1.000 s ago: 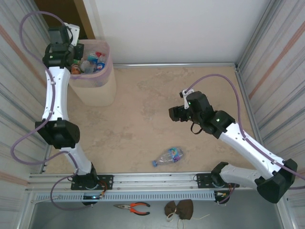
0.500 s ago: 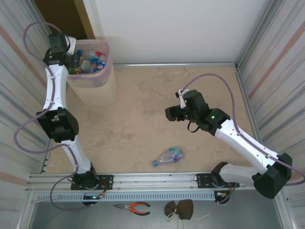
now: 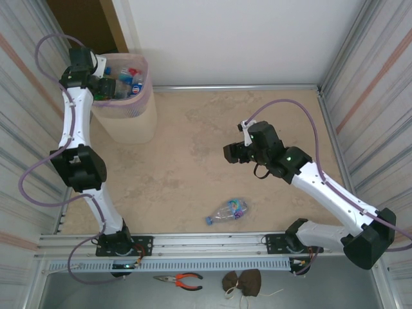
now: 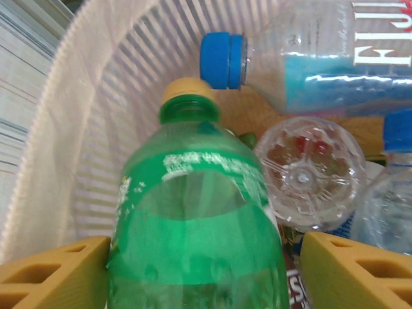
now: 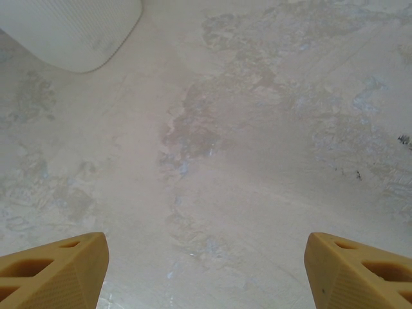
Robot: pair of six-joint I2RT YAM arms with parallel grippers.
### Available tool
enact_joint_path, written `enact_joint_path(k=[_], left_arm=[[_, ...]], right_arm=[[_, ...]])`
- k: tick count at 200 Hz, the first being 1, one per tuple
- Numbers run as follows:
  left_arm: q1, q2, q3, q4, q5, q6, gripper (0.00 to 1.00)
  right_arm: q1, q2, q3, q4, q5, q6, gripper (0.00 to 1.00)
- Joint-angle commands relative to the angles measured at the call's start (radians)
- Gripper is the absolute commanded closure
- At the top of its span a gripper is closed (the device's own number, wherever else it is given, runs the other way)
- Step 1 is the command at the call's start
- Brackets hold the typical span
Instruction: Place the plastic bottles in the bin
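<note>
The plastic bottles are being contained by the bin, piled against one another. A green bottle with a yellow cap is being presented cap-first inside the bin, between the fingers of the left gripper. Its jaws are being shown apart, with a gap visible beside one finger. One clear bottle is lying on the table, well apart from the bin. The right gripper is being positioned over bare table away from the bin, jaws apart and gripping nothing.
</note>
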Motion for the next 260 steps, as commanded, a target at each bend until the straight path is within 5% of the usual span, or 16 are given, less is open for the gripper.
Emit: enact_joint_path(k=[1, 69, 116, 142, 196, 260], left_arm=[[0.004, -0.033, 0.055, -0.042, 0.038, -0.034, 0.22], [0.003, -0.085, 0.083, -0.049, 0.104, -0.061, 0.21], [0.014, -0.062, 0.091, -0.076, 0.128, -0.059, 0.51], [0.024, -0.025, 0.091, -0.105, 0.188, -0.089, 0.58], [0.024, 0.030, 0.019, -0.095, 0.340, -0.173, 0.60], [0.024, -0.035, -0.004, -0.067, 0.384, -0.209, 0.53]], right_arm=[[-0.007, -0.030, 0.022, -0.016, 0.017, -0.001, 0.22], [-0.008, -0.046, 0.022, -0.028, 0.017, 0.001, 0.22], [-0.007, -0.052, 0.021, -0.032, 0.019, 0.001, 0.22], [-0.007, -0.056, 0.014, -0.034, 0.018, 0.006, 0.22], [-0.007, -0.069, 0.003, -0.039, 0.023, 0.011, 0.22], [-0.007, -0.080, 0.015, -0.046, 0.021, 0.014, 0.22]])
